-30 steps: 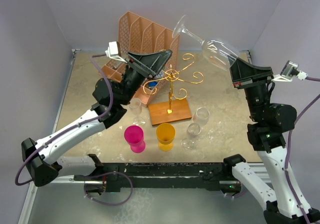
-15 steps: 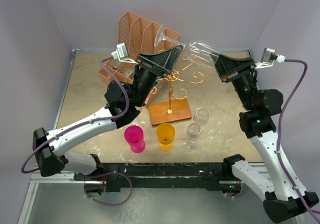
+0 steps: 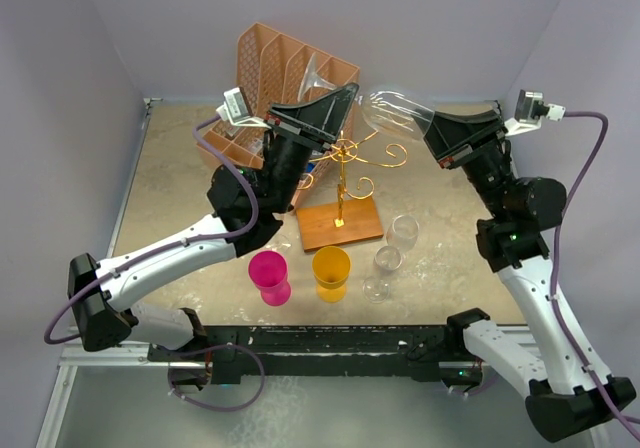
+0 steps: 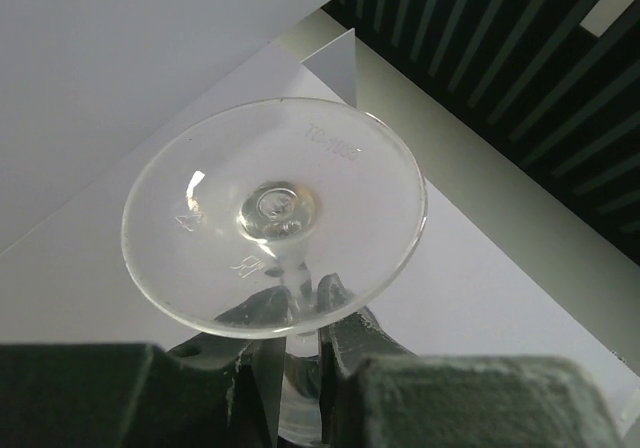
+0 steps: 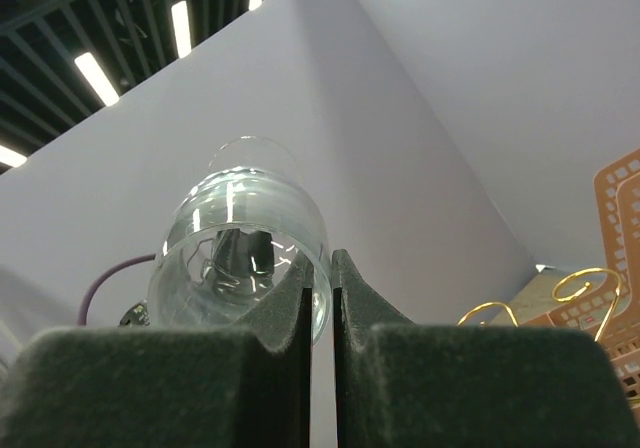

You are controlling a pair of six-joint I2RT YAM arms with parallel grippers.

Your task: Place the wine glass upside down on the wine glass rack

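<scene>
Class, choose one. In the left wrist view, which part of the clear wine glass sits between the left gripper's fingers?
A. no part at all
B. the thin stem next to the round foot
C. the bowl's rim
B: the left gripper has its fingers on either side of the thin stem of the clear wine glass, right next to its round foot.

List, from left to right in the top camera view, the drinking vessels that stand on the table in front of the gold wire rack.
pink cup → yellow cup → group of clear glasses. The clear glasses overlap one another, so their own order is left out.
</scene>
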